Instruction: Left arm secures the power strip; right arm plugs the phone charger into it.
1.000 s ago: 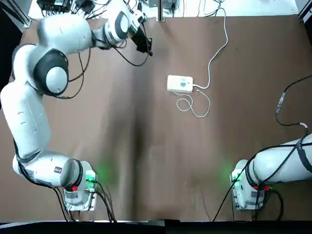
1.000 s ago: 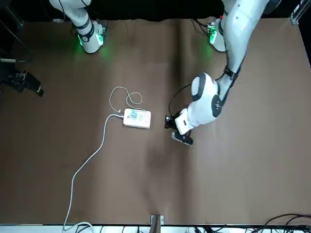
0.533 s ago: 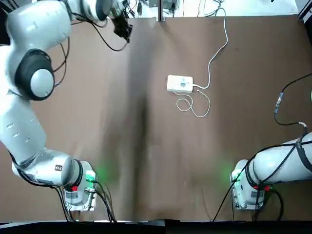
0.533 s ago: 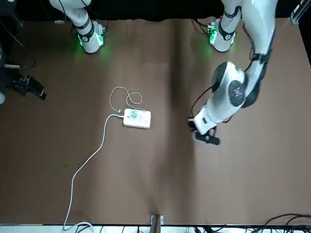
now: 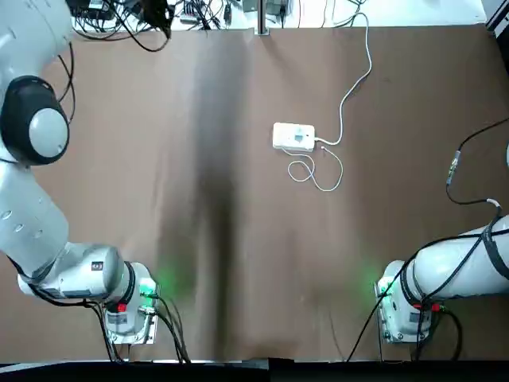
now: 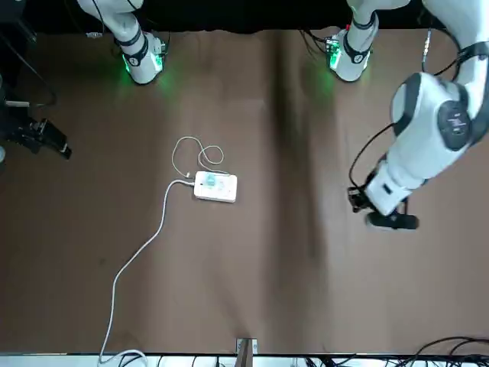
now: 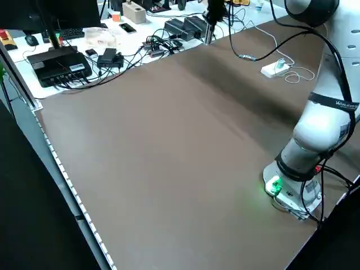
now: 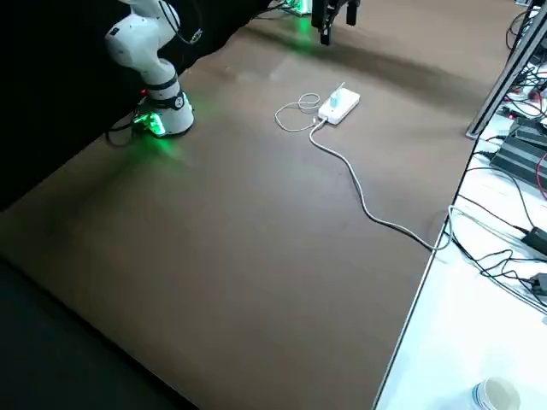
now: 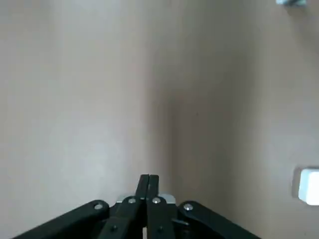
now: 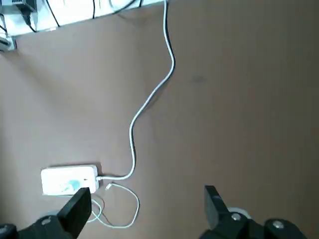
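**Charger looks seated in the strip; both pincers well clear of it**

Power strip (image 5: 293, 137): flat on the bench (image 5: 262, 263), above centre in the top view. Long axis runs roughly left-right in that frame; thick white cord (image 5: 355, 84) exits its right end and runs to the top edge. Phone charger (image 8: 334, 100) sits upright on the strip's top face, thin cable looped on the bench just beside. Reads as plugged in; can't confirm full depth.

Left pincer (image 6: 388, 214): right of centre in the front view, well apart from the strip, fingers pressed together with nothing between. From it the strip lies toward frame left and slightly higher, long axis pointing roughly its way.

Right pincer (image 6: 63, 145): left edge of the front view, spread wide, nothing held. Strip lies toward frame right and a bit lower. This one looks slightly nearer in the front view, but it's close and heights are unclear.

My call: plug step looks done, next is parking both arms. If a re-seat is needed, left has to open and come in from frame right to brace; right comes from frame left onto the plug. Risk: snagging the thin loop.
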Robot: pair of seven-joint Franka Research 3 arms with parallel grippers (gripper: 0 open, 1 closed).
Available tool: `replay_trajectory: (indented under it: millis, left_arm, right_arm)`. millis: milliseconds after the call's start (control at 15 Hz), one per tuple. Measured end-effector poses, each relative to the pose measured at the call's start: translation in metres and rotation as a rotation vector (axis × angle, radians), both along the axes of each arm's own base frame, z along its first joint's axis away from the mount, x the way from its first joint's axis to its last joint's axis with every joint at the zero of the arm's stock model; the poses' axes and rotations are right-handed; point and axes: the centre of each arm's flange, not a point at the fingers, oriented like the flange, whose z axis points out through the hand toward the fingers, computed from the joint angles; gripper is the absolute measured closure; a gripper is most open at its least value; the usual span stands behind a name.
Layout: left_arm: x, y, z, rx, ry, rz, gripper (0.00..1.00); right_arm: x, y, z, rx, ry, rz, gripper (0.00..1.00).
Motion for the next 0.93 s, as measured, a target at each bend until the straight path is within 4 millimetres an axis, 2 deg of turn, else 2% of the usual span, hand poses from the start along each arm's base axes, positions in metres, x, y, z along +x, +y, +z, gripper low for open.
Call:
replay_trajectory:
  millis: [200, 400, 533, 600, 733, 933]
  left_arm:
    - [-0.003, 0.047, 0.029, 0.014, -0.015, 0.033, 0.99]
    - [-0.019, 0.099, 0.063, 0.046, -0.006, 0.006, 0.99]
    - [-0.025, 0.127, 0.078, 0.055, -0.011, 0.032, 0.99]
    - [-0.028, 0.131, 0.083, 0.057, -0.018, 0.045, 0.99]
    - [-0.033, 0.127, 0.095, 0.069, -0.037, 0.070, 0.99]
    - [-0.047, 0.120, 0.127, 0.109, -0.093, 0.076, 0.99]
  right_arm:
    - [0.007, 0.002, 0.003, 0.003, -0.050, 0.001, 0.00]
    - [0.007, 0.003, 0.004, 0.003, -0.056, 0.002, 0.00]
    - [0.008, 0.007, 0.003, 0.003, -0.050, 0.009, 0.00]
    - [0.007, 0.011, 0.002, 0.003, -0.044, 0.017, 0.00]
    - [0.006, 0.016, 0.001, 0.002, -0.037, 0.026, 0.00]
    - [0.005, 0.011, -0.003, -0.034, -0.017, 0.022, 0.00]
